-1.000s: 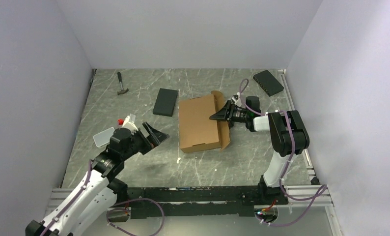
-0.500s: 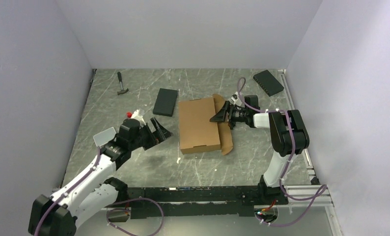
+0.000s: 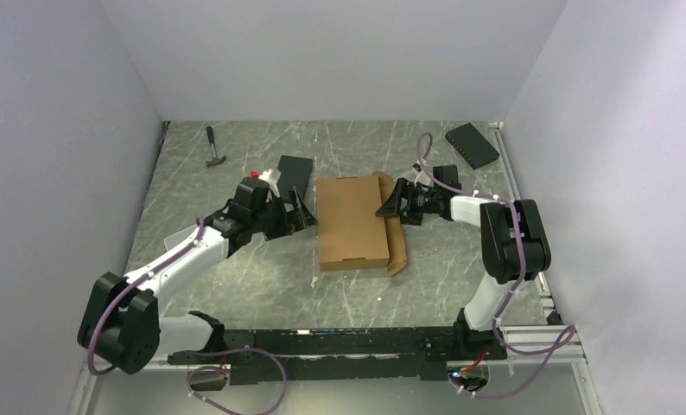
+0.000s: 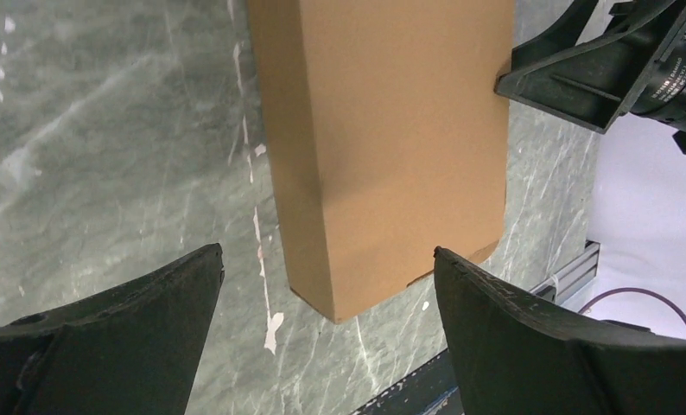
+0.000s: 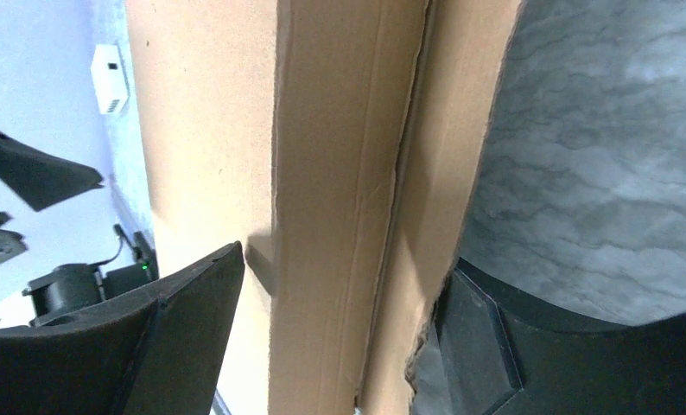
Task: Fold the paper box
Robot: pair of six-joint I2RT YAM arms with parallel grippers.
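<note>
Grey marbled bench (image 3: 236, 285): one paper box (image 3: 350, 220) lies mid-bench, a flap splayed toward the right edge. Both grippers are released: left gripper (image 3: 303, 216) gapes beside its left wall, right gripper (image 3: 386, 201) straddles its right wall. Two black boxes (image 3: 473, 144), one half-hidden behind the left arm; one hammer (image 3: 213, 149).

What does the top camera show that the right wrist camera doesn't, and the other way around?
Only the top view: the hammer, the left black box, the right black box, and both arms whole. Only the right wrist view: a close look at the crease along the side of the paper box, with the right pincer open astride it. Both: the paper box, the right pincer and the marbled table.
</note>
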